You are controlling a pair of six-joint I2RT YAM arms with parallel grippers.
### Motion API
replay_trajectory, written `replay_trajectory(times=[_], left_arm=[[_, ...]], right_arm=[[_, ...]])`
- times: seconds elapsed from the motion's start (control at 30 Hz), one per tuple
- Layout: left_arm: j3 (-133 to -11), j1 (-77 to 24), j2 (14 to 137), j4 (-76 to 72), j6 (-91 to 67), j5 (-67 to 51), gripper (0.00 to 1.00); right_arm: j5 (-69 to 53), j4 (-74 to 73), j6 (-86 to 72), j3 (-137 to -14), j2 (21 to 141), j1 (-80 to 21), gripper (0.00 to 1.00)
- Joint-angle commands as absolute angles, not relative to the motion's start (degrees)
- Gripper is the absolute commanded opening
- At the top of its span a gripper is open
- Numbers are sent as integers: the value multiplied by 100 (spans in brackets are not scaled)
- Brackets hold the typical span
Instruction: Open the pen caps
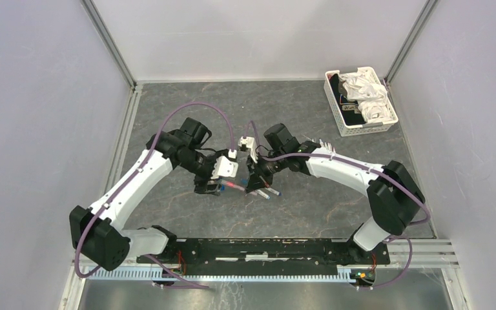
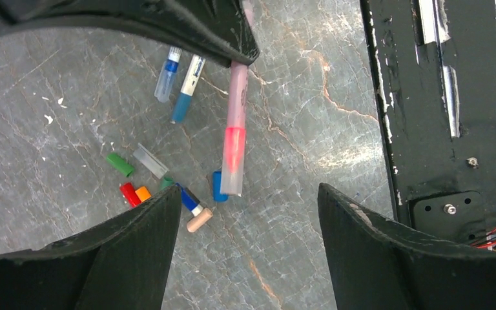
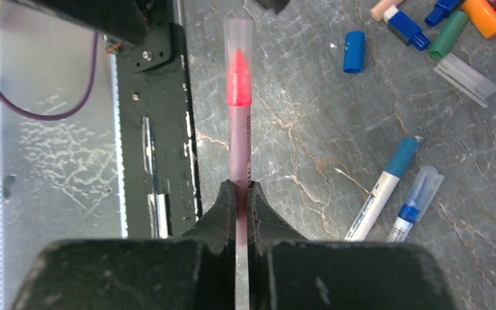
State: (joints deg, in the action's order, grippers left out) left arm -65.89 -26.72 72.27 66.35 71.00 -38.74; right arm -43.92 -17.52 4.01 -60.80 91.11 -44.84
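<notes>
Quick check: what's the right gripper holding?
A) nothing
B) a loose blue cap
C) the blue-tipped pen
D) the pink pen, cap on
D: the right wrist view shows the right gripper shut on the pink pen, its clear cap over the tip.

Grey marbled worktop [image 1: 284,103] lies open at the back and both sides; small coloured plastic caps [image 2: 129,194], two white blue-tipped pens [image 2: 189,88] and a gripped pink translucent pen [image 2: 234,129] crowd the middle, a white slotted plastic basket [image 1: 369,129] the far right corner.
</notes>
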Motion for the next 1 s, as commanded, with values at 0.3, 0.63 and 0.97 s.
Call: replay_trajectory(times=[0.3, 0.63, 0.97], left_arm=[[-6442, -3400, 7312, 5936, 7189, -3161, 55], [-6445, -3757, 7491, 5554, 6894, -2243, 13], [-6608, -3831, 7498, 5629, 6734, -2404, 2]], right_arm=[[-5265, -1938, -44, -6801, 9396, -4365, 0], [-5294, -2063, 113, -6757, 9366, -4325, 0], [-5528, -590, -1090, -6438, 9700, -4344, 51]])
